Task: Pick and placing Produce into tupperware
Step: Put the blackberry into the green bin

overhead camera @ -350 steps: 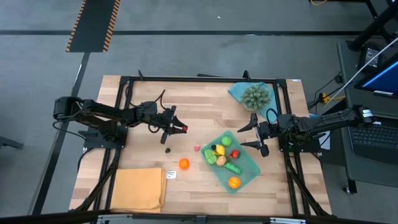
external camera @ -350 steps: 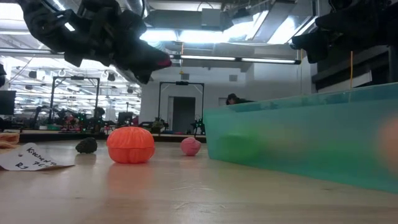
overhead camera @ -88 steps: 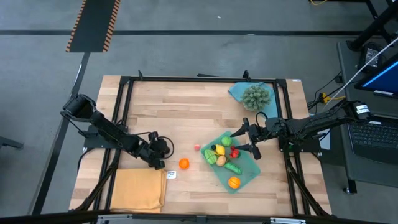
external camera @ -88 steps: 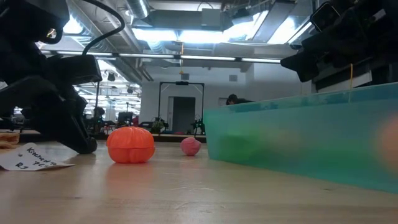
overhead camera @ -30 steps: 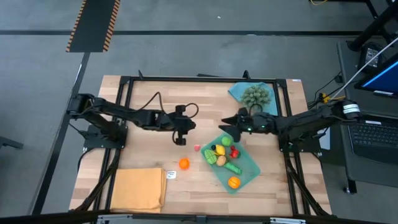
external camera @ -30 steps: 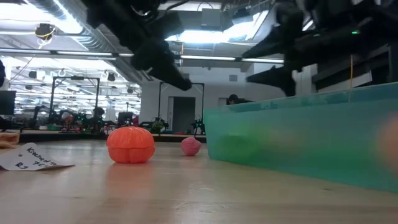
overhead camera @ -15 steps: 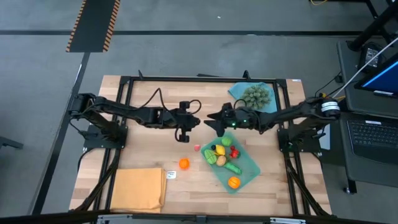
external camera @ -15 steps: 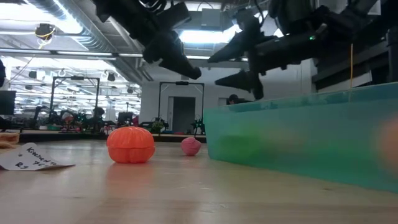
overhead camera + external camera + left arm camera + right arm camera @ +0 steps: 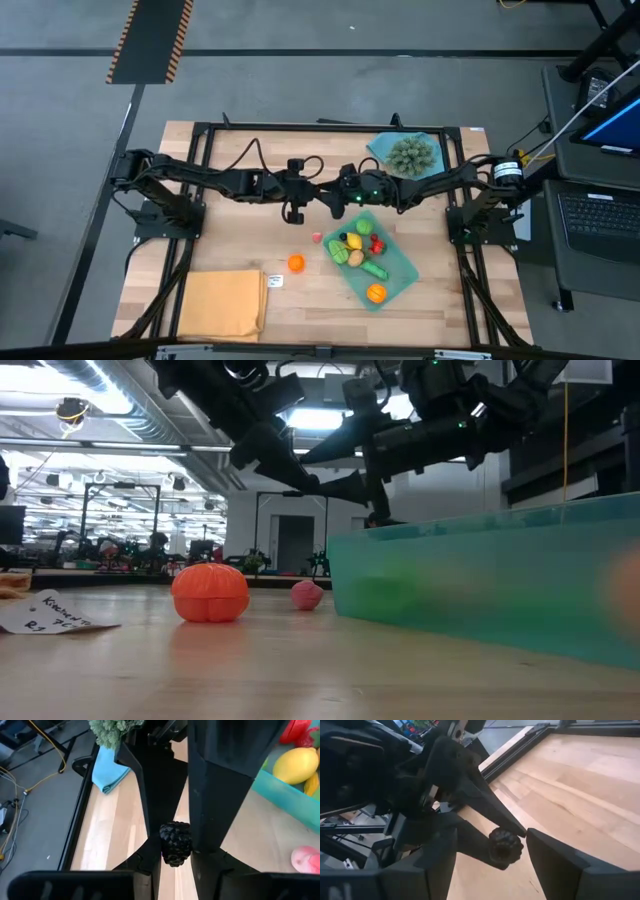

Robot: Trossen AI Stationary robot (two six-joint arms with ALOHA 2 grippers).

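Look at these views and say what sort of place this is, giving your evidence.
Probably a robotics lab or workshop: a framed wooden table on grey floor with hazard striping, a laptop beside it, and more benches and ceiling strip lights behind.

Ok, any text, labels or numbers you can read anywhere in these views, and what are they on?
Paper tag lying on the table: handwritten, two lines, too blurred to read.
The same tag in the high view is too small to read.
No other text shows.

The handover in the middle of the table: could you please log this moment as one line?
stage: handover above table | left gripper: shut on dark berry | right gripper: open around berry | tupperware: part filled | orange piece, pink piece: on table
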